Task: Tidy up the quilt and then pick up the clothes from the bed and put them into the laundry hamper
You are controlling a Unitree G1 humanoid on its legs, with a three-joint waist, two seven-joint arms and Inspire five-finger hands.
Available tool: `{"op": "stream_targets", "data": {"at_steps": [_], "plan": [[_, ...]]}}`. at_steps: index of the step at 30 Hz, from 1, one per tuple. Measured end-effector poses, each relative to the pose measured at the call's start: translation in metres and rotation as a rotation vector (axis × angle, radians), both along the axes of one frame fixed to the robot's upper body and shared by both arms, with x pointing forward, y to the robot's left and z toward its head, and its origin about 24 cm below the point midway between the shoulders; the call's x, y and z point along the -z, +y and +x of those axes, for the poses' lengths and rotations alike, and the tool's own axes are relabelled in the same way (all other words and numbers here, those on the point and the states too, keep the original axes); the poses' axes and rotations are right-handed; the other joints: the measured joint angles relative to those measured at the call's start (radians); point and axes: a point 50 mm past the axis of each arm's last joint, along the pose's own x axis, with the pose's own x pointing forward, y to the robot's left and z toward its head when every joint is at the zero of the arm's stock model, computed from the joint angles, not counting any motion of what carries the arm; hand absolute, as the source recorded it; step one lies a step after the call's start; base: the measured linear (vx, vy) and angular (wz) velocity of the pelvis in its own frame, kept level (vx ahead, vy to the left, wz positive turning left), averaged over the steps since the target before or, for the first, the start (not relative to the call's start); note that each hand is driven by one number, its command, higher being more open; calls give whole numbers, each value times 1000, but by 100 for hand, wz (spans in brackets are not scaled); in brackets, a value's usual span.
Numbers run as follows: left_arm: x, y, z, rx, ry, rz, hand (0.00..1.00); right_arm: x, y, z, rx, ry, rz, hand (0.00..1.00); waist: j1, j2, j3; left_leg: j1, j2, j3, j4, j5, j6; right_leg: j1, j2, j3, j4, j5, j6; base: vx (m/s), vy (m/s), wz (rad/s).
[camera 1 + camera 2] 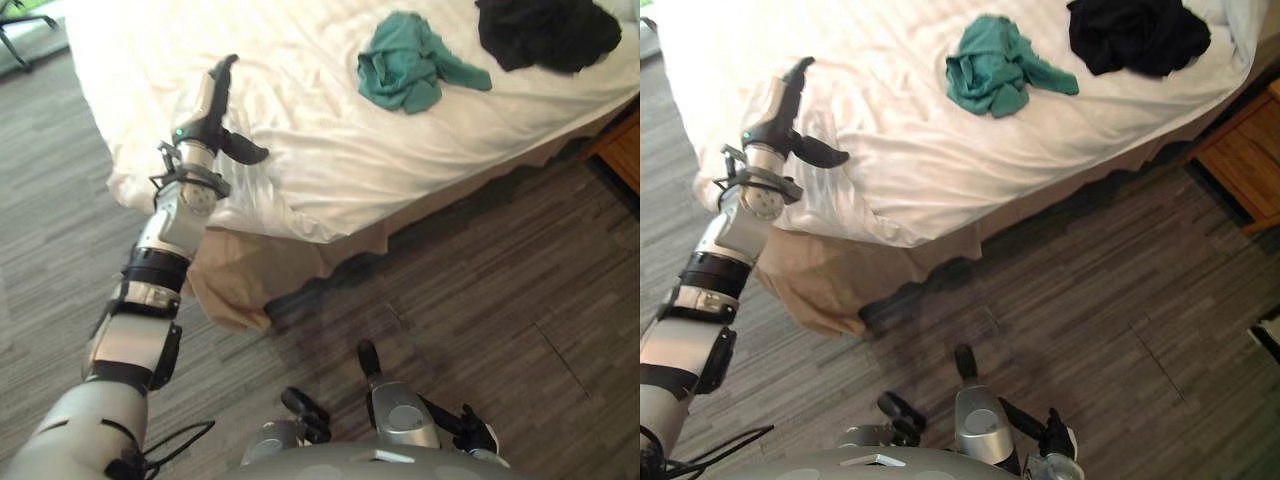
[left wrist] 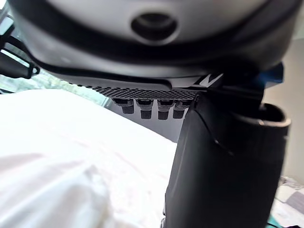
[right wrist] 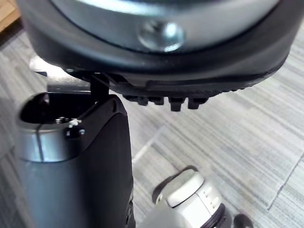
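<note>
While draped white and rumpled across the bed, hangs over the near edge as a quilt, one corner bunched above a beige bed skirt. On top of it, toward the far right: a teal garment in a heap and, just beyond, a black garment, apart from each other and well apart from the left robot hand. Holds that hand upright over the quilt's near-left corner, fingers straight, thumb stuck out sideways, gripping nothing. From the left wrist, shows white cloth close past the thumb; from the head, takes in the whole corner and both garments. Hangs the right robot hand low over the wood-plank floor, fingers relaxed and empty; from its wrist, shows planks beyond the thumb. Leaves open floor along the bed's long side. At the far right, beside the bed's edge: a wooden nightstand.
</note>
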Motion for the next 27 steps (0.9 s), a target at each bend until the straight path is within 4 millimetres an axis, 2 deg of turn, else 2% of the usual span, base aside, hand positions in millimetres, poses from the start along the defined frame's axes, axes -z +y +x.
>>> {"op": "stream_targets", "data": {"at_steps": [3,9,10,15,18,24,26,27], "plan": [[-16,1,4,-20,-34,-15,100,-2,2,4,7,-25,5,100,6,-7,20,-45,13,11,35,-13,2,-42,0,6,14,1,-1,-43,-33,-4],[-30,3,13,-53,-23,-33,100,-9,8,22,-31,-94,-2,100,15,-26,38,-122,35,20,92,-36,5,-110,-1,6,28,8,1,-63,-35,-2],[-30,2,14,-57,-16,-40,0,-10,8,25,-26,-113,2,100,23,-26,45,-136,40,24,101,-38,6,-123,-1,6,28,15,2,-70,-47,-3],[-6,-3,20,-53,72,-155,0,-12,9,29,-37,-125,-1,100,43,-28,50,-138,44,34,105,-38,7,-125,-1,-12,29,21,3,-54,-46,1],[9,3,17,-57,92,-209,0,-12,9,29,-46,-121,-4,100,52,-28,50,-117,44,48,104,-38,7,-109,-1,-18,28,23,3,-41,-26,-8],[57,25,2,-86,213,-265,0,-11,6,27,-75,-102,-16,100,52,-20,39,-43,46,45,100,-44,5,-31,-1,-26,19,23,3,-63,-21,0],[84,31,-6,-100,289,-280,0,-7,7,19,-72,-67,-9,100,51,-17,1,-34,47,28,100,-45,5,-1,-3,-43,-4,23,3,-81,-45,19],[91,32,-9,-105,309,-283,0,-6,6,16,-71,-57,-8,100,50,-16,-5,-25,48,21,100,-44,4,15,-3,-49,-11,23,3,-41,-35,20]]}}
